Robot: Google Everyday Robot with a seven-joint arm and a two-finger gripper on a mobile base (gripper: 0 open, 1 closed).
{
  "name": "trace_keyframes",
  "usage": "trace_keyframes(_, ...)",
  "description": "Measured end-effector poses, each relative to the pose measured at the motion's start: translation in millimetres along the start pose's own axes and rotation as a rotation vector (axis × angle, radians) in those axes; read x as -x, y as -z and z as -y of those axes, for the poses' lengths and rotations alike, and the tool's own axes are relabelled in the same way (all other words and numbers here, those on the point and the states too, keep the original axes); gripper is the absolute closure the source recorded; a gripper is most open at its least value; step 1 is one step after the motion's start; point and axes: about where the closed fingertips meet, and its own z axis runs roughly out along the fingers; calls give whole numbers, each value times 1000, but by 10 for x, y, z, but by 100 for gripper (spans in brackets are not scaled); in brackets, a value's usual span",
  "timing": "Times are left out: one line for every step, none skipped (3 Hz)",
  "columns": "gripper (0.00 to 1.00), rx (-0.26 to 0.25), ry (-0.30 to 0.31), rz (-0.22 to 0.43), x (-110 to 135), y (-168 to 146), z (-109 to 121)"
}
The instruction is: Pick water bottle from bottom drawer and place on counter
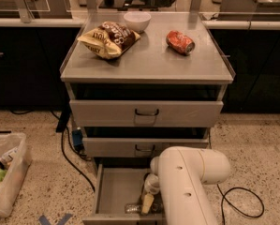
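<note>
- Jaws are positioned inside the open bottom drawer (112,186), towards its front right, directly below the pale rounded arm (186,182). They are largely hidden by that arm, and whether they are released or clenched cannot be told.
- One tan, upright part is seen beneath the white wrist, just beside the water bottle (133,208). Contact between the two cannot be confirmed.
- The water bottle is laid on its side on the grey drawer floor, close to the front wall, with its length running left to right.
- The bottom drawer is extended well out over the speckled floor (252,139).
- Above it, the middle drawer (111,147) and the top drawer (106,112) are shown closed, with a dark gap above each front. Each front is fitted with a dark loop handle.
- The desk (149,64) forms the flat grey metal top of the cabinet.
- Three items are carried on the desk:
  - a yellow and brown chip bag (109,39) at the rear left;
  - a white bowl (137,20) just behind the bag's right end;
  - a crushed red soda can (180,42), laid on its side at the rear right, apart from the other two.
- A black cable loop (242,205) is laid on the floor to the right of the arm.
- A second dark cable (71,158) is run along the floor at the cabinet's left side.
- A translucent bin (8,177) holding mixed items is placed at the far left edge.
</note>
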Motion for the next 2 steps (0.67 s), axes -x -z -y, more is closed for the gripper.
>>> trace_keyframes(100,0,0,0,0,0,0)
trace_keyframes(100,0,0,0,0,0,0)
